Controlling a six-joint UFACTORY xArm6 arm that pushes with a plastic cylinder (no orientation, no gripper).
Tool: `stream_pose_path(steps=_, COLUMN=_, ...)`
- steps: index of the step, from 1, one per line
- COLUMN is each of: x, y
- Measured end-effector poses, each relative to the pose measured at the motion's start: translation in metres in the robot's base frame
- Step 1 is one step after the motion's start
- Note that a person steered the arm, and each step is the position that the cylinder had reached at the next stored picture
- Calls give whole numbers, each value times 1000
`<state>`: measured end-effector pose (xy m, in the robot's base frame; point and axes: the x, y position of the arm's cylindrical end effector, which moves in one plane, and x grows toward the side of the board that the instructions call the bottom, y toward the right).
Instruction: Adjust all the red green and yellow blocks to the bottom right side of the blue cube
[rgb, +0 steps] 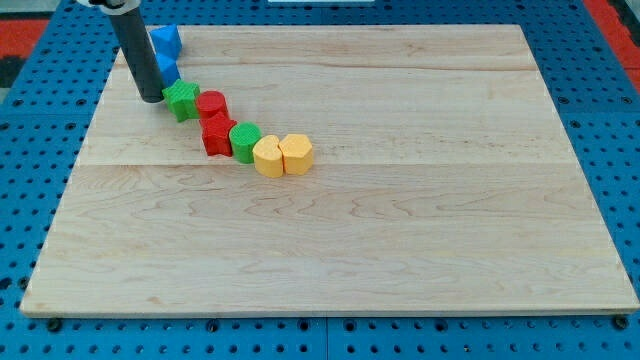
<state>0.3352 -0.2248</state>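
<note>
My tip (152, 99), the lower end of the straight dark rod, is down on the pale wooden board (400, 250) near its upper left corner; it grips nothing, being a bare rod, and only pushes. Key relation: the chain of task blocks runs away from my tip toward the view's lower right. Touching or just beside my tip on the view's right is the green star-shaped block (182, 100), then the red cylinder block (212, 104), below that the red star-like block (217, 136), then the green rounded block (245, 141), then two yellow blocks, one rounded (267, 157), one faceted (296, 153), touching each other, farthest from my tip. The blue cube-like block (165, 40) sits above my tip and slightly right, with a second small blue block (166, 71) partly hidden behind the rod; which of the two counts as the cube I cannot tell for sure. Chain's long axis is diagonal, upper left to lower right. The rod stands near upright, leaning slightly to the view's top left. Judgement: the coloured blocks already lie lower right of the blue ones, so only small nudges seem left.
</note>
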Motion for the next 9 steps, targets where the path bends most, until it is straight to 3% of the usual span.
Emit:
stream_pose_path(steps=1, x=17, y=-21)
stream_pose_path(steps=3, x=87, y=49)
stream_pose_path(steps=4, x=54, y=37)
stream_pose_path(steps=5, x=60, y=62)
stream_pose_path(steps=6, x=104, y=106)
stream_pose_path(steps=7, x=114, y=53)
stream_pose_path(steps=8, x=109, y=49)
stream_pose_path(steps=9, x=58, y=89)
